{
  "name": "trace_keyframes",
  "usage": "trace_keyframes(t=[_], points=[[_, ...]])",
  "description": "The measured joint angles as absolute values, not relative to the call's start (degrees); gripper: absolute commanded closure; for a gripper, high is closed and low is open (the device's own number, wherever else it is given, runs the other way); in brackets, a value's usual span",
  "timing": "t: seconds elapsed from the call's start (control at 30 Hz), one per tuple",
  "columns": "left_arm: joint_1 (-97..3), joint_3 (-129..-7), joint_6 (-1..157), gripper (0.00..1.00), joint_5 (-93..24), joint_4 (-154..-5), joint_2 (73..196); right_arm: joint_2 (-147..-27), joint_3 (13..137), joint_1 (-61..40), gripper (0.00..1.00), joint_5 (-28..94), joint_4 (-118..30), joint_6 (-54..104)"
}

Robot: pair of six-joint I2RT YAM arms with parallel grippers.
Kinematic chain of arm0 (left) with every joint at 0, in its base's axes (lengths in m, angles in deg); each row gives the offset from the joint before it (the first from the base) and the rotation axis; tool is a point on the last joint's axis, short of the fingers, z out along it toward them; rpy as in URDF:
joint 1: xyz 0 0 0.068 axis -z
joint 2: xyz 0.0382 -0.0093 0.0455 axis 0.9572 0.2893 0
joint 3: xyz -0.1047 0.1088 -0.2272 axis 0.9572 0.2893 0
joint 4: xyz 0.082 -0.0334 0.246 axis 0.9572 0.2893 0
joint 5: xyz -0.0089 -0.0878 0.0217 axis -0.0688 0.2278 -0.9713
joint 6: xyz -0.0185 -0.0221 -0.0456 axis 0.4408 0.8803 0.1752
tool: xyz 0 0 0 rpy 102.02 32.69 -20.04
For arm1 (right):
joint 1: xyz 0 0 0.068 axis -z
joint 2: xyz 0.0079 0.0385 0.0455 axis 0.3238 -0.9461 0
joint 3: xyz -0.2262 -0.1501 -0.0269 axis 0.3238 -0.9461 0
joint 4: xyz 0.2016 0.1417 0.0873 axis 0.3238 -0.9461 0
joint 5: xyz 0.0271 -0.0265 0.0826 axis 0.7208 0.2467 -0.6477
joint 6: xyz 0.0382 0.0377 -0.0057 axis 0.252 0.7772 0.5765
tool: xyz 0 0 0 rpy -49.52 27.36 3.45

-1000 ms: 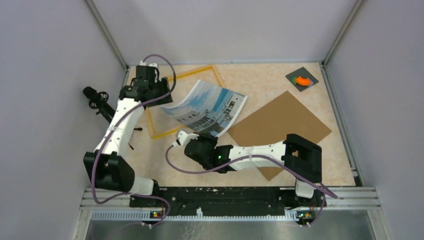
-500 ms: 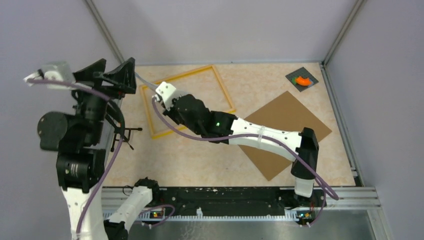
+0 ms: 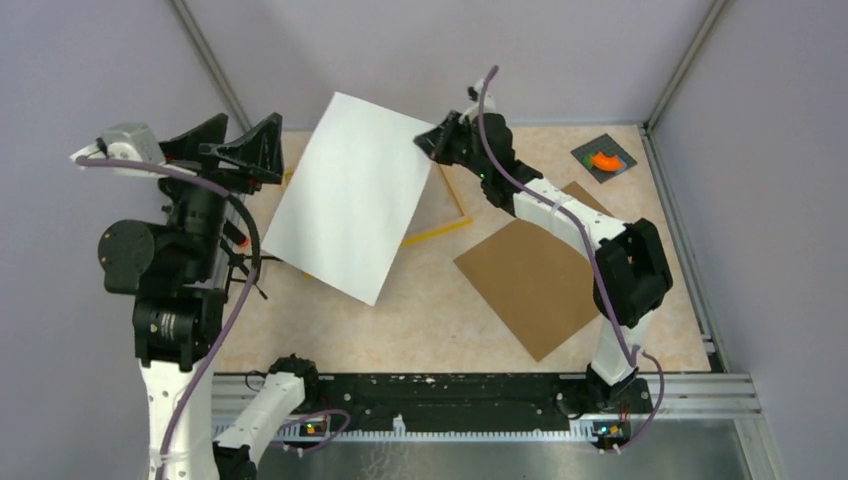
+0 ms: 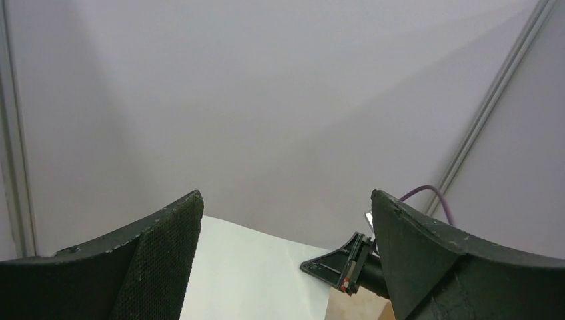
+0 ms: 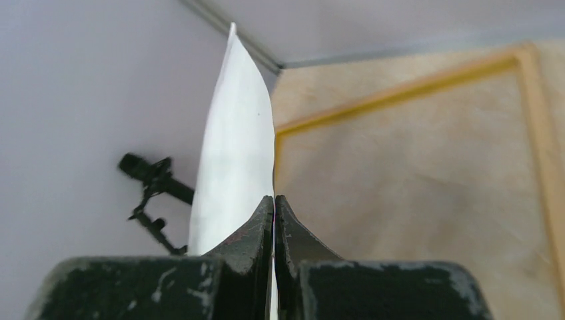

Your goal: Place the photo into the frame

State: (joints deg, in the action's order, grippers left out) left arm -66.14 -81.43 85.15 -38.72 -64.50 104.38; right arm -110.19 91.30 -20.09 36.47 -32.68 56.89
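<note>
The photo [image 3: 345,195] hangs tilted in the air over the left of the table, its plain white back toward the top camera. My right gripper [image 3: 432,143] is shut on its far right corner; the right wrist view shows the sheet [image 5: 233,147] edge-on, pinched between the closed jaws of the right gripper [image 5: 274,199]. The yellow-orange frame [image 3: 440,228] lies flat beneath, mostly hidden by the sheet; in the right wrist view the frame [image 5: 400,93] lies empty on the table. My left gripper [image 3: 232,148] is raised at the left, wide open and empty, left of the photo [image 4: 260,280].
A brown backing board [image 3: 535,280] lies flat right of the frame. A small grey pad with an orange piece [image 3: 603,160] sits at the back right corner. A black stand [image 3: 240,265] pokes in from the left wall. Grey walls close three sides.
The left gripper opened and lifted up to the left. The right arm swung to the back of the table, carrying the photo up with its white back showing.
</note>
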Motion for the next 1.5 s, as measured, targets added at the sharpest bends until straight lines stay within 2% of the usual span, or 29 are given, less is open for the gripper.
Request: trace_keyframes(t=[0.17,0.53,1.03,1.3,1.5], points=[[-66.14,-76.49,87.14,0.02,-36.41,-66.91,107.37,-112.03,77.14,-13.14,1.00,36.99,-25.73,67.27],[-64.34,-65.26,87.86,0.02,-35.36,-69.25,113.19,-112.99,63.07,-11.67,1.00,50.80,-13.60,74.59],[-61.07,-55.31,86.98,0.04,-38.57,-75.58,116.47,-116.83,59.48,-15.74,1.00,68.42,1.24,80.95],[-59.14,-53.50,84.16,0.05,-42.85,-75.80,116.01,-123.87,61.73,-23.63,1.00,79.65,7.97,79.88],[-57.74,-53.41,83.49,0.05,-44.34,-75.85,116.03,-128.00,66.43,-25.60,1.00,85.93,12.21,77.45]])
